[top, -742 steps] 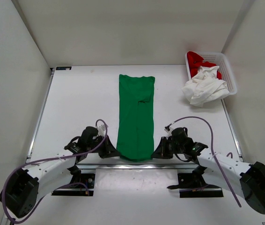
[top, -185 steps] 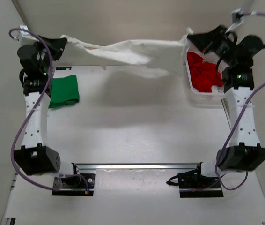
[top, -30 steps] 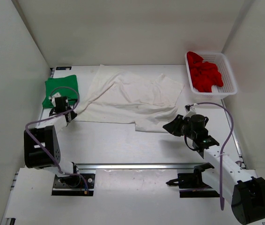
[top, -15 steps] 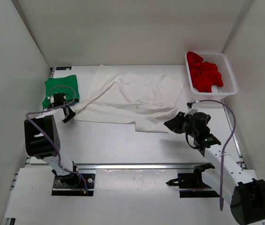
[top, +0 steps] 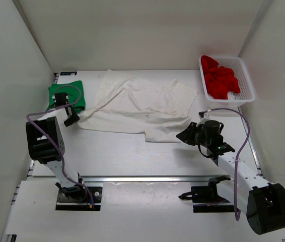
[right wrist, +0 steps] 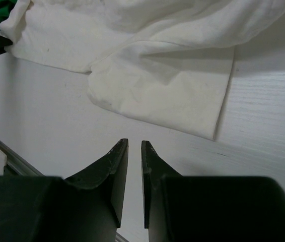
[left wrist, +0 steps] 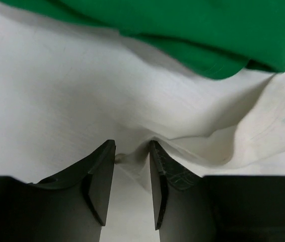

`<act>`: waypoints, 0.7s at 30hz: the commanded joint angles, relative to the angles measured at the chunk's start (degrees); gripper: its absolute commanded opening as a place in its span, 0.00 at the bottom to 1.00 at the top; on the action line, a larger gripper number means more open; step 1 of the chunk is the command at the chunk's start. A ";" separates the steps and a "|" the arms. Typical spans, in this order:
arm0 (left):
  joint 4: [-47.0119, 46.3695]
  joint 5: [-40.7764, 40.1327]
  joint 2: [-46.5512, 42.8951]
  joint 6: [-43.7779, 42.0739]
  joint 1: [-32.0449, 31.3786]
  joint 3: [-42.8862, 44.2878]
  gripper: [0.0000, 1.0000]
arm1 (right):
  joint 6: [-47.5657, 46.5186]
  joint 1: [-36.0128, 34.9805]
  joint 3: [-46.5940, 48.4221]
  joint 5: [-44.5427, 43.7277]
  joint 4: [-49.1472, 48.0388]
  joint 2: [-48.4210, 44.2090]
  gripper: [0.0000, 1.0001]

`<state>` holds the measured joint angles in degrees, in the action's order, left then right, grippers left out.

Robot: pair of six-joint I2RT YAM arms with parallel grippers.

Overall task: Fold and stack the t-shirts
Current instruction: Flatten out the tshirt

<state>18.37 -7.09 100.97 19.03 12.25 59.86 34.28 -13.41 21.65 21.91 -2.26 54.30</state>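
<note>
A white, rumpled cloth t-shirt [top: 142,103] lies spread across the far half of the white table [top: 132,151], roughly centred between the side edges. One sleeve points toward the far right corner and the hem is toward the left. At the far left corner sits a bright green cloth t-shirt [top: 64,95], folded into a small, compact rectangle. The white shirt's left edge reaches just beside it. A red cloth t-shirt [top: 222,80] is bunched inside a white plastic mesh basket [top: 230,101], which stands at the far right corner, close beside the white shirt and well apart from the green one.

The left gripper [top: 71,120] is down at the white shirt's left edge, near the green fold. In the left wrist view, the left gripper's [left wrist: 131,146] two dark fingers stand apart with a clear gap. A raised crease of the white shirt [left wrist: 233,136] runs up to their tips, but the cloth is not clamped – the pincer is open. The green shirt [left wrist: 183,30] lies just beyond.

The right gripper [top: 184,133] hangs over bare table on the near side of the white shirt's lower right corner. Its fingers [right wrist: 120,166] are only narrowly parted and hold nothing – the shirt's near sleeve lies just ahead of them, untouched.
</note>
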 commanded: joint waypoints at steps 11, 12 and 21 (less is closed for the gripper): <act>-0.44 -3.63 -6.49 -2.24 -1.00 -7.30 0.41 | -0.62 0.49 -0.99 0.32 -3.71 -1.30 0.14; 0.43 -3.37 -5.44 -1.98 -1.17 -6.77 0.39 | -0.71 0.92 -0.91 0.41 -3.54 -1.57 0.14; -2.37 -4.51 -4.03 -0.04 -0.91 -6.24 0.39 | -0.36 1.19 -1.52 0.59 -3.19 -0.96 0.14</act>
<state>17.69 -10.35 96.88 18.28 11.16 53.01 34.30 -12.60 20.67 22.06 -3.09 53.41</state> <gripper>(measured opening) 0.388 0.141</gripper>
